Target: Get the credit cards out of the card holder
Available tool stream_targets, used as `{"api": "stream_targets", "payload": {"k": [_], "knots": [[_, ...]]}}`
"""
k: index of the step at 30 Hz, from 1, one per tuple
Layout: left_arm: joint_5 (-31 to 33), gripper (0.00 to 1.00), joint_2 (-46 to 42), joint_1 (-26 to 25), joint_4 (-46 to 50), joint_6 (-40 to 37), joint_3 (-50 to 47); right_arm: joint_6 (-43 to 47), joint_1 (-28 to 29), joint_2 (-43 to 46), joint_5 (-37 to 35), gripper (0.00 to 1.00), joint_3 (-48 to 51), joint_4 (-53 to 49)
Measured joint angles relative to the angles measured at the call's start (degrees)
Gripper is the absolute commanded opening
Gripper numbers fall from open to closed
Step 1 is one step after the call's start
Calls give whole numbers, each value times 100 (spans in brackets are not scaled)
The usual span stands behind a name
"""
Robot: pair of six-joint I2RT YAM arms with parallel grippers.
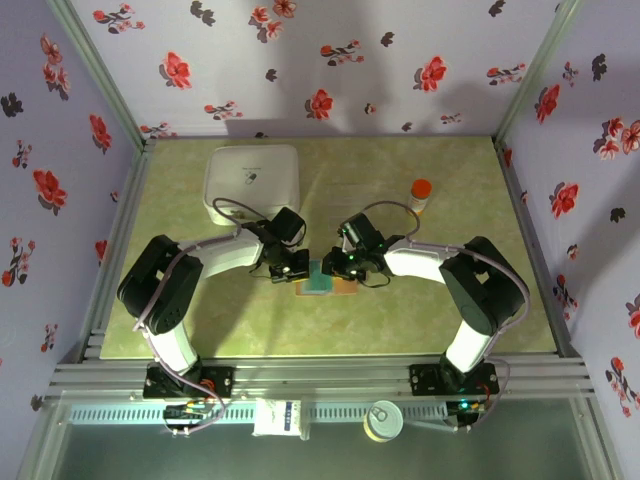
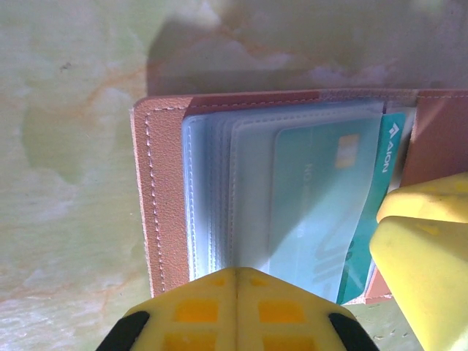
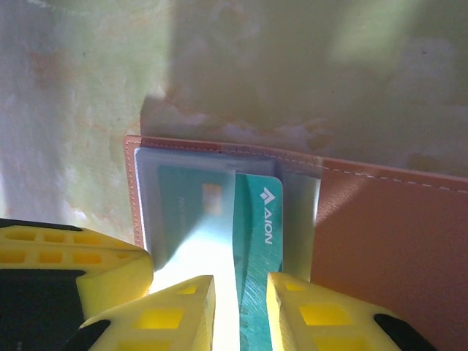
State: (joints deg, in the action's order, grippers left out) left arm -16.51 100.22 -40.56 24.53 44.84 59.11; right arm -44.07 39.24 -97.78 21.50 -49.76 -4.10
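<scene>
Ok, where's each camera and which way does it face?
Top external: above and behind, looking down on the table; left arm, right arm show.
Left wrist: looks down on the open card holder; left gripper at bottom.
Right wrist: looks down on the teal credit card; right gripper straddles it.
Shared: both wrist views show holder and card.

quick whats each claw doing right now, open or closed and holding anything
left claw: closed, tips resting at the card holder edge, nothing seen between them
right claw: part open, straddling the teal credit card
</scene>
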Motion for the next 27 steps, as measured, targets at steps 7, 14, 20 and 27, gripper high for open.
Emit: {"api": "stream_targets", "payload": {"k": [7, 14, 20, 27], "knots": [[0, 0, 0, 0, 0, 0, 0, 15, -26, 35, -37, 26, 0, -98], [2, 0, -11, 0, 0, 2, 0, 55, -26, 114, -79, 28, 0, -227], [2, 0, -68, 0, 31, 2, 13, 50, -90, 323, -87, 32, 26, -223], [26, 0, -83, -42, 103, 2, 216, 7, -271, 531, -26, 30, 398, -72]]}}
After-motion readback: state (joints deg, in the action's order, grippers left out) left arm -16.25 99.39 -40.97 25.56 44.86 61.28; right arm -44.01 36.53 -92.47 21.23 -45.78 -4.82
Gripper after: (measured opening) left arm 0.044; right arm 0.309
